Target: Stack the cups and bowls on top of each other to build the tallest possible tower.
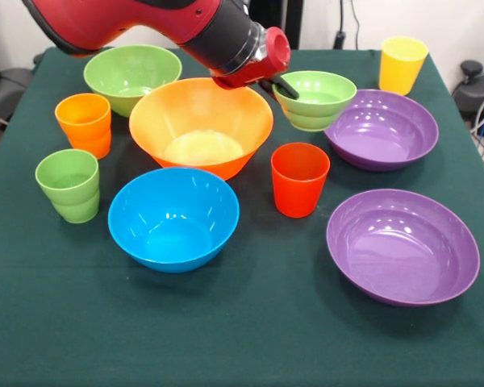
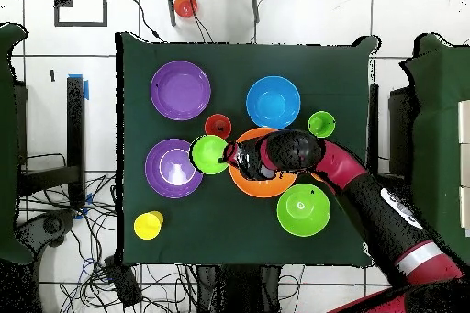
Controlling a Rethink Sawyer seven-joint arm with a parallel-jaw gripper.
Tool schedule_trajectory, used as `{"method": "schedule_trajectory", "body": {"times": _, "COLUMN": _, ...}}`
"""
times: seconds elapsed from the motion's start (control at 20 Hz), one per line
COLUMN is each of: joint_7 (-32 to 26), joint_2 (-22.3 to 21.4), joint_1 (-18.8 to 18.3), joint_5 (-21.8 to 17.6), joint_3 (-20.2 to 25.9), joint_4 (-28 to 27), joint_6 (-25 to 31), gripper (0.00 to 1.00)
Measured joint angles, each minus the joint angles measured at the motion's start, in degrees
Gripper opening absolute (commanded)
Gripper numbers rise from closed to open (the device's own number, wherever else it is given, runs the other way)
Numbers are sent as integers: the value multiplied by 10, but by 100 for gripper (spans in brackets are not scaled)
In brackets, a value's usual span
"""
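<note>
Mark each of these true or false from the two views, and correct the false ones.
1. Nothing is stacked yet; every bowl and cup sits alone on the table. True.
2. The pincer hangs between the orange bowl and the small green bowl. True.
3. The red cup sits inside the blue bowl. False: it stands on the cloth beside the blue bowl.
4. The yellow cup stands at a table corner, apart from the other cups. True.
5. The two purple bowls are nested together. False: they sit side by side, apart.
</note>
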Motion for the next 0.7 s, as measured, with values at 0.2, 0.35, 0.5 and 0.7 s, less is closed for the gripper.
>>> {"method": "schedule_trajectory", "body": {"times": 0.2, "joint_7": 0, "joint_2": 0, "joint_1": 1, "joint_5": 0, "joint_3": 0, "joint_4": 0, "joint_6": 0, "gripper": 0}}
{"method": "schedule_trajectory", "body": {"times": 0.35, "joint_7": 0, "joint_2": -2, "joint_1": 3, "joint_5": 0, "joint_3": 0, "joint_4": 0, "joint_6": 0, "gripper": 0}}
{"method": "schedule_trajectory", "body": {"times": 0.5, "joint_7": 0, "joint_2": -7, "joint_1": 2, "joint_5": 0, "joint_3": 1, "joint_4": 4, "joint_6": -1, "gripper": 0}}
{"method": "schedule_trajectory", "body": {"times": 0.7, "joint_7": 0, "joint_2": -34, "joint_1": 2, "joint_5": 0, "joint_3": 6, "joint_4": 28, "joint_6": -13, "gripper": 0}}
